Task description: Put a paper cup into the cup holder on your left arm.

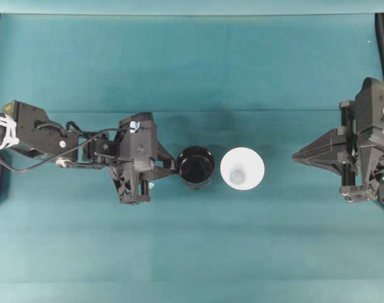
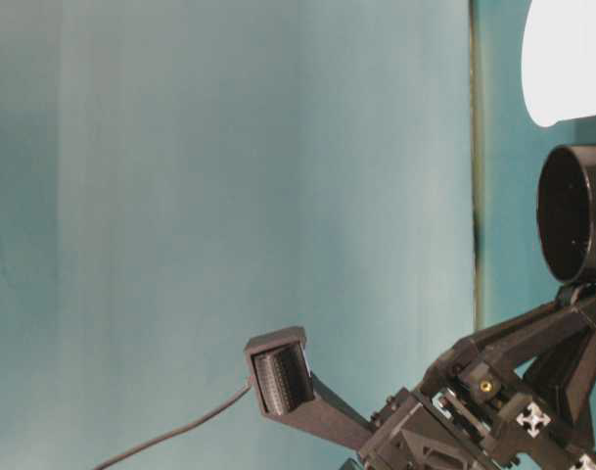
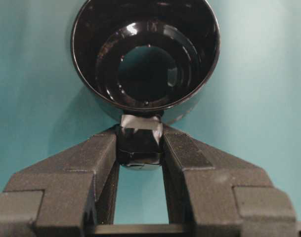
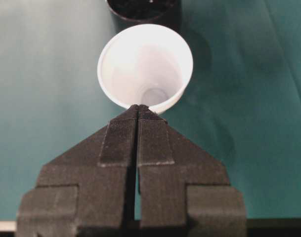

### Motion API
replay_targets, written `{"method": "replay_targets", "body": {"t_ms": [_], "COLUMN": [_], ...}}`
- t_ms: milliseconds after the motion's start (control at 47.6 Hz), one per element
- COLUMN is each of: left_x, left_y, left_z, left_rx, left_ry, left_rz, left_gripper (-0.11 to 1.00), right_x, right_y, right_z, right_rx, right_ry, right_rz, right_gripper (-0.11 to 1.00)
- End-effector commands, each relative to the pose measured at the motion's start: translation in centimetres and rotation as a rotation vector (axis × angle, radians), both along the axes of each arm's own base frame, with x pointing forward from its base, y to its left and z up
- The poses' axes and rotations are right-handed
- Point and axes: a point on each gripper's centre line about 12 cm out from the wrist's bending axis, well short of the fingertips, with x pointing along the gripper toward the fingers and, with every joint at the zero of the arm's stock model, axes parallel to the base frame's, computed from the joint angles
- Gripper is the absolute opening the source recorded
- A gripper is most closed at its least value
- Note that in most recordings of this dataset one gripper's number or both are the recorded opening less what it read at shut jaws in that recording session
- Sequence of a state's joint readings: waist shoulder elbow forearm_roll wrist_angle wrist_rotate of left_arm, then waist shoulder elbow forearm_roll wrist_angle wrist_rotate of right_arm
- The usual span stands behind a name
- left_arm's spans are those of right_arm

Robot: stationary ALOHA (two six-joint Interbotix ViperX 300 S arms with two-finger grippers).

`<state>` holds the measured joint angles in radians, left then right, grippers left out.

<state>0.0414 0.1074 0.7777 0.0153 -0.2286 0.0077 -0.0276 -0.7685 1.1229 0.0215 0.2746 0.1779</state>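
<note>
Seemingly paper cup (image 1: 242,168) unmarked (plain).

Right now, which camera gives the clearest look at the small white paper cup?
The right wrist view: the small white paper cup stands in its upper middle, open and empty. Overhead shows only its round mouth, beside the glossy black cup holder. Table-level catches a cropped edge; left wrist, nothing.

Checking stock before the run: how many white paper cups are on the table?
1. The paper cup stands upright mid-table, just right of the black cup holder in the overhead view. No other shows in any view.
</note>
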Motion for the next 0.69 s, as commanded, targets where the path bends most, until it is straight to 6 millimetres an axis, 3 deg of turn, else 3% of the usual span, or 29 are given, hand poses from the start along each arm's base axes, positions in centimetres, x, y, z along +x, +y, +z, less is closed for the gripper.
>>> {"method": "replay_targets", "body": {"t_ms": [0,672], "left_x": [0.48,0.45], "left_y": [0.07,0.37], "left_z": [0.23,0.25], "left_rx": [0.003,-0.008], "left_ry": [-0.012,-0.006], "left_rz": [-0.001,0.016], "left_gripper": [0.29,0.3], "right_x": [0.5,0.49], "right_y": [-0.04,-0.04], "right_z": [0.97,0.9], "right_rx": [0.008,0.01], "right_ry": [-0.028,-0.023], "right_rz": [-0.007,-0.008], "right_gripper": [-0.02,-0.02]}}
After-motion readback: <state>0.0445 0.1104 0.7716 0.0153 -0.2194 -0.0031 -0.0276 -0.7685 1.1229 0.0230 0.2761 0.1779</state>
